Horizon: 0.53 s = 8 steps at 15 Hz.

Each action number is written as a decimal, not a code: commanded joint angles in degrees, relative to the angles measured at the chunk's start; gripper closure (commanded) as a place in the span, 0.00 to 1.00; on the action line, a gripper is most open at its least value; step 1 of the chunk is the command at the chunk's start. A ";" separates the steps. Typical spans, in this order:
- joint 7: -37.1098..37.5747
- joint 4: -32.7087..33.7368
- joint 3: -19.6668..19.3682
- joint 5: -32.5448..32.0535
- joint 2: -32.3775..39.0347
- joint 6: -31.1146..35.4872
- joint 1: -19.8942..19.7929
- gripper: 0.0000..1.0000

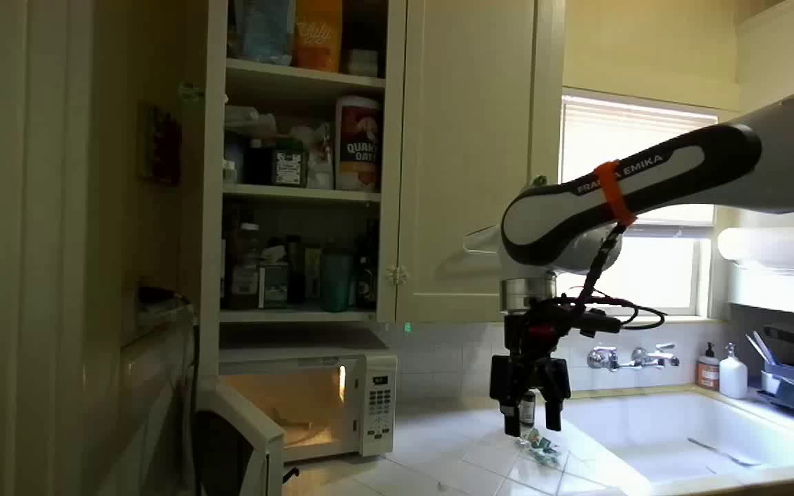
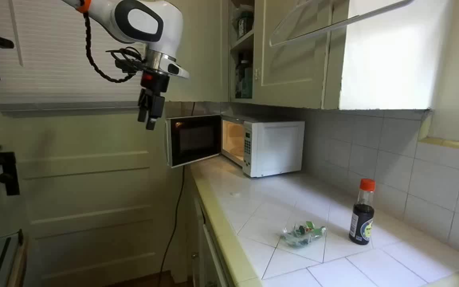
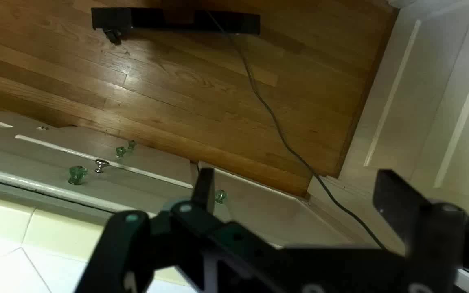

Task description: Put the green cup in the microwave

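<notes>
Got microwave (image 2: 278,147) white and boxy on tiled counter (image 2: 271,201), below open cupboard (image 1: 390,165), with door (image 2: 193,140) wide open, cavity (image 1: 293,399) glowing warm orange, dark keys down right-hand panel (image 1: 378,406). Seeing teal-green cup (image 1: 337,281), dim, on cupboard's lowest shelf (image 1: 300,316). Have gripper (image 1: 532,421) in mid-air, pointing down, with fingers (image 1: 553,417) apart. Can read "QUAK" over "OAT" on canister (image 1: 357,167), "FRA", then "A EMIKA" on arm (image 1: 676,160), split by orange strap (image 1: 615,193). Can't make out display (image 1: 380,380), script on orange bag (image 1: 318,48) fully, or label (image 2: 367,229) on red-capped bottle (image 2: 362,211).
</notes>
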 commanded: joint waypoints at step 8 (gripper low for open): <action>0.87 0.07 0.99 -0.56 0.06 1.05 -0.74 0.00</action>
